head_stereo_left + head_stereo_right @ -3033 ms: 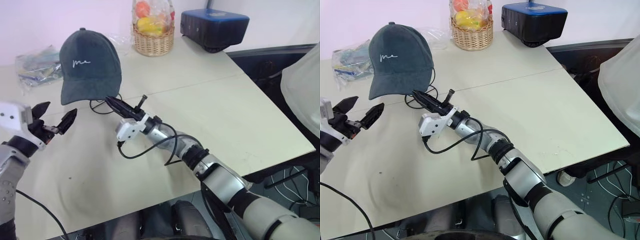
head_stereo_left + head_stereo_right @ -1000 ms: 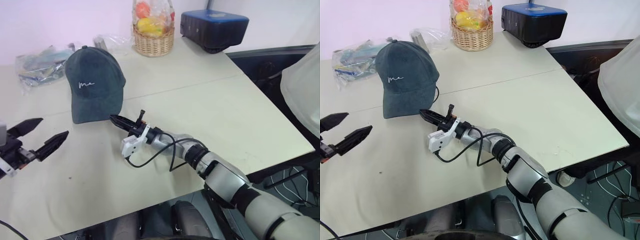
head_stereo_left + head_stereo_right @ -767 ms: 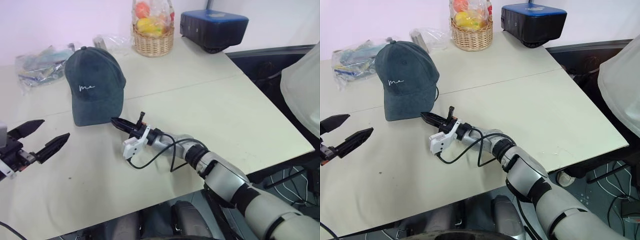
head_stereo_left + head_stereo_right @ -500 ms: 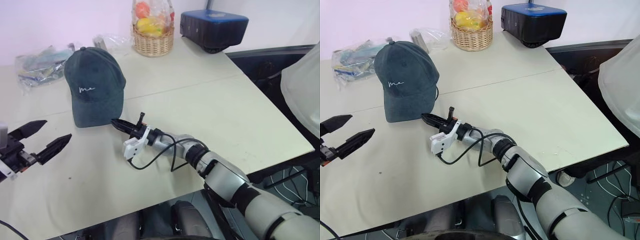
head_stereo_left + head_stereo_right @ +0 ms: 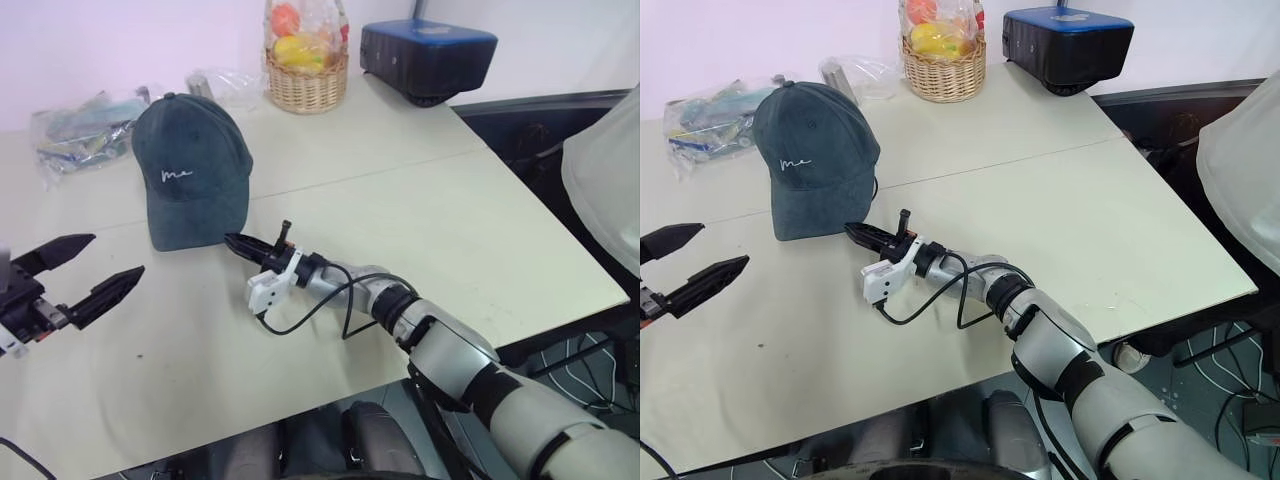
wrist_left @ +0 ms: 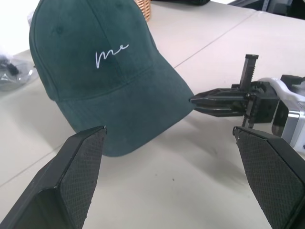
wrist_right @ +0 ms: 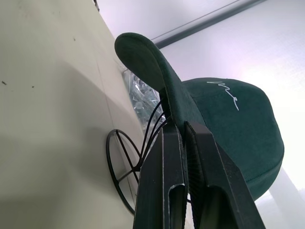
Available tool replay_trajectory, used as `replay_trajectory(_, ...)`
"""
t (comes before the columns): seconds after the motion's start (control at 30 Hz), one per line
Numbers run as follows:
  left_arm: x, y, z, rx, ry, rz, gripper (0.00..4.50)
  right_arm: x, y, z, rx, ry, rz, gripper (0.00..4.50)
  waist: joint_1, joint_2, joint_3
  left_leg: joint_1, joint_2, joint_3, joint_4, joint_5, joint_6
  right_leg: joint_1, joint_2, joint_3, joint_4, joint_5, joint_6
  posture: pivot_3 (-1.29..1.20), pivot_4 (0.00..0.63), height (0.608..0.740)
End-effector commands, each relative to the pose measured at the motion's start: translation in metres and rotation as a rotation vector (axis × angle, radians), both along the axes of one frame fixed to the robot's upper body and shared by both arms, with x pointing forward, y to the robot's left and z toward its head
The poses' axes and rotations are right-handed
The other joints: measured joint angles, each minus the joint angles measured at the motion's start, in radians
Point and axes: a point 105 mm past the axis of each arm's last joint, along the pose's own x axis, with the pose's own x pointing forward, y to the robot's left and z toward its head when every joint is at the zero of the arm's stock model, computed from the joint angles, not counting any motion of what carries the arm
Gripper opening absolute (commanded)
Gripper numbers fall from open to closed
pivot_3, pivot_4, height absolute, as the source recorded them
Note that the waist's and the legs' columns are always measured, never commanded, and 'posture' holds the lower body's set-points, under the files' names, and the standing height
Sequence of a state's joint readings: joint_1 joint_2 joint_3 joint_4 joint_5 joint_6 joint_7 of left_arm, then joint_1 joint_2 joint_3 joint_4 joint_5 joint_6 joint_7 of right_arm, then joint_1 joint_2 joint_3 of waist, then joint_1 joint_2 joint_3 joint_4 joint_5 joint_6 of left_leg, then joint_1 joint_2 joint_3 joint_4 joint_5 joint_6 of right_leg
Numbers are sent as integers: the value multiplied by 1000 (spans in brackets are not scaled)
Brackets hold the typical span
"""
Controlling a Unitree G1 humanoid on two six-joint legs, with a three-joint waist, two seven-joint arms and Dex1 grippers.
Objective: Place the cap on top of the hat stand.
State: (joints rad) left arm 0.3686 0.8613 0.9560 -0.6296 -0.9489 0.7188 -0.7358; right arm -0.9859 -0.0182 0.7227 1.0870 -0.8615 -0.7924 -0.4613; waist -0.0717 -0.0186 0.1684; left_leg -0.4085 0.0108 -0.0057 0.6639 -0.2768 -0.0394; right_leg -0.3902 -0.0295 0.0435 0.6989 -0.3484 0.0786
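Cap sits atop hat stand, far-left on table. R gripper pinched closed, tips at brim edge, holding the brim. L gripper spread wide, near-left, apart from cap. Basket far centre.

A robot test bench in a plain indoor room, likely a lab or office. Two pale tables stand pushed together against a bare white wall. Props lie scattered at the far edge: a wicker basket of wrapped fruit, a dark blue box-shaped device, crumpled plastic bags. Loose cables trail across the floor.
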Motion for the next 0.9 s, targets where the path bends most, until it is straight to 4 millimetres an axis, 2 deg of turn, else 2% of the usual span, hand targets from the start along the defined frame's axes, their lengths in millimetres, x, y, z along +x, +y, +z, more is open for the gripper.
replay_trajectory(0.03, 2, -2, 6, 20, -26, -10, 4500, -2, 4, 4, 1, 37, 32, 54, 0, 0, 0, 0, 0, 0, 0, 0, 0, 0, 0, 0, 0, 0, 0, 0, 150, 740)
replay_trajectory(0.13, 3, -3, 7, 20, -31, -13, 4500, -2, 3, 5, 5, 40, 34, 989, 0, 0, 0, 0, 0, 0, 0, 0, 0, 0, 0, 0, 0, 0, 0, 0, 150, 740)
replay_trajectory(0.3, 5, -3, 7, 19, -35, -16, 4500, 1, 2, 5, -3, 27, 18, 3419, 0, 0, 0, 0, 0, 0, 0, 0, 0, 0, 0, 0, 0, 0, 0, 0, 150, 740)
replay_trajectory(0.57, 3, -4, 7, 22, -29, -23, 4500, 2, -5, 6, 3, 46, 24, 3419, 0, 0, 0, 0, 0, 0, 0, 0, 0, 0, 0, 0, 0, 0, 0, 0, 150, 740)
replay_trajectory(0.7, 1, -4, 5, 19, -17, -26, 4500, 5, -17, 11, 23, 106, 44, 3419, 1, 0, 0, 0, 0, 0, 0, 0, 0, 0, 0, 0, 0, 0, 0, 0, 150, 740)
replay_trajectory(0.9, 1, -4, 4, 17, -12, -29, 4500, 9, -43, 33, 67, 195, 83, 3419, 1, 0, 0, 0, 0, 0, 0, -3, 5, 1, 0, 0, 0, 0, 0, 0, 150, 740)
